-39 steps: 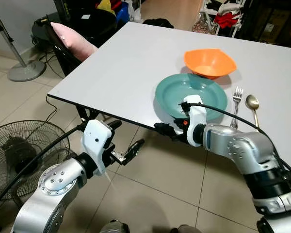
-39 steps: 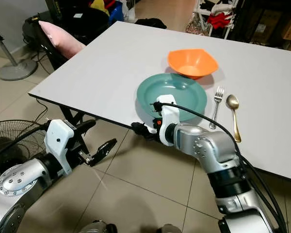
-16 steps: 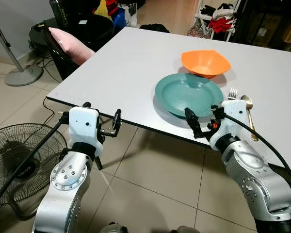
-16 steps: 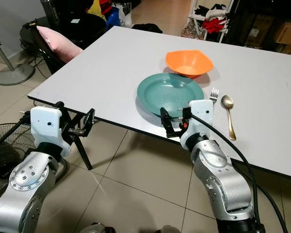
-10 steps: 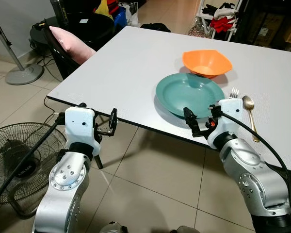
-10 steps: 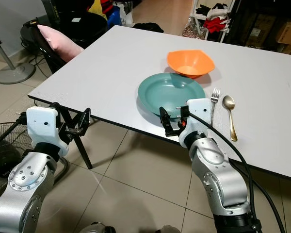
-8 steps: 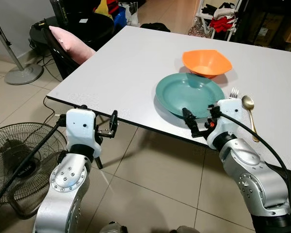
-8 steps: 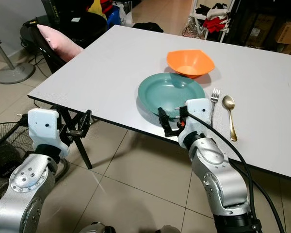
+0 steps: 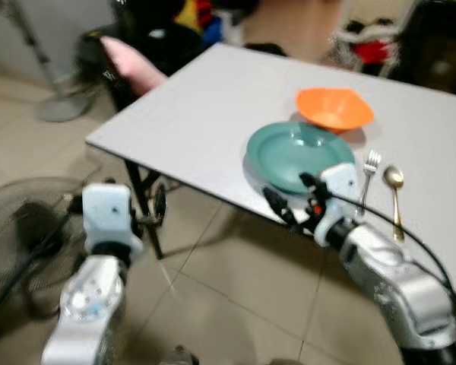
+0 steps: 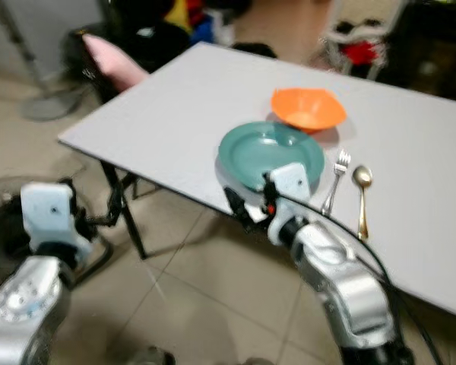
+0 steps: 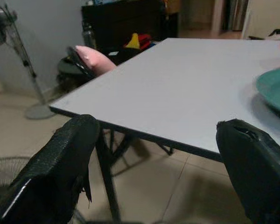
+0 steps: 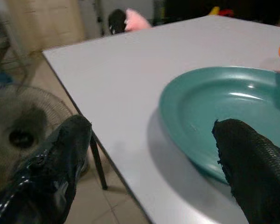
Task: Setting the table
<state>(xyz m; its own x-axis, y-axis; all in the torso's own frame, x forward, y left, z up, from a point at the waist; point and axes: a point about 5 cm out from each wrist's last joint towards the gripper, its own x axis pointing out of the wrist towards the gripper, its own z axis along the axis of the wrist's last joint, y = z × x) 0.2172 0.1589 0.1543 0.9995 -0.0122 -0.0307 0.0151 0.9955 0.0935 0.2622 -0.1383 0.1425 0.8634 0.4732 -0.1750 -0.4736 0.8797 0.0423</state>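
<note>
My right gripper (image 9: 290,199) hangs wide and empty at the table edge (image 9: 213,196) beside the teal plate (image 9: 298,156), left gripper (image 9: 158,207) spread too; a blurred lunge could shove the plate into the 1 orange bowl (image 9: 334,109).

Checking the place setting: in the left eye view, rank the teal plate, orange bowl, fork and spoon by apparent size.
1. teal plate
2. orange bowl
3. spoon and fork: too alike and blurred to rank.
</note>
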